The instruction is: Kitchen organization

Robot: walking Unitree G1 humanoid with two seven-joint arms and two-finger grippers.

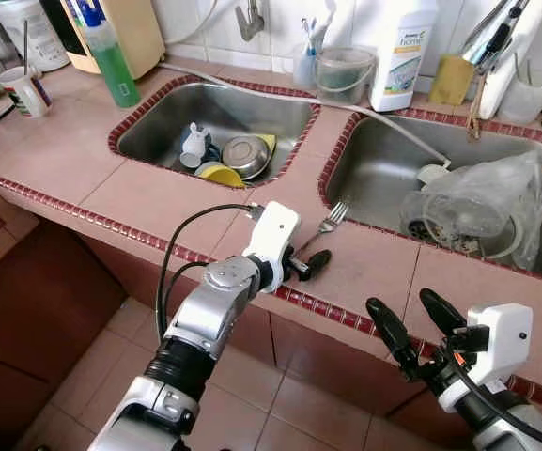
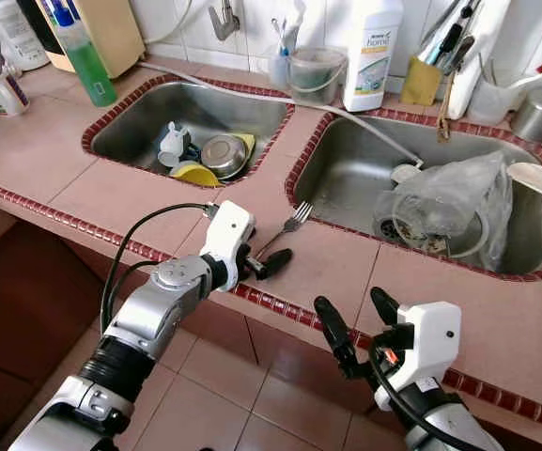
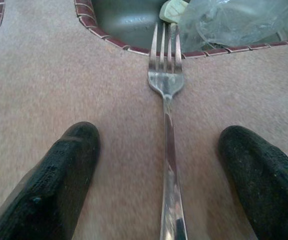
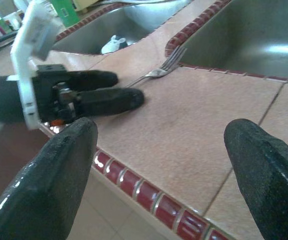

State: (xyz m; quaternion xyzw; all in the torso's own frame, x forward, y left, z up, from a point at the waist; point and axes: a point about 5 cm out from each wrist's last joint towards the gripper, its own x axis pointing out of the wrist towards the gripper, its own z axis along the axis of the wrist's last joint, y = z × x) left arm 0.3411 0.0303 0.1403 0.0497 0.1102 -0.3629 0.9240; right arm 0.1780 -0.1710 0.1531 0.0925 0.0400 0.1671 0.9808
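Now left gripper open, straddling fork handle on surface for pickup; right gripper open, idle.

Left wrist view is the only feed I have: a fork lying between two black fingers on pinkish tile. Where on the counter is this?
Observer: The fork lies on the strip of counter in front of the sinks, tines at the near left corner of the right sink.
Operator: Is the other arm involved?
Observer: No. The right gripper hangs open over the counter's front edge, apart from the fork.
Operator: What's in the left sink?
Observer: Dishes: a steel bowl, something yellow and a small white piece.
Operator: Is the left gripper closed on the fork?
Observer: No. The left gripper is open, a finger on each side of the handle.
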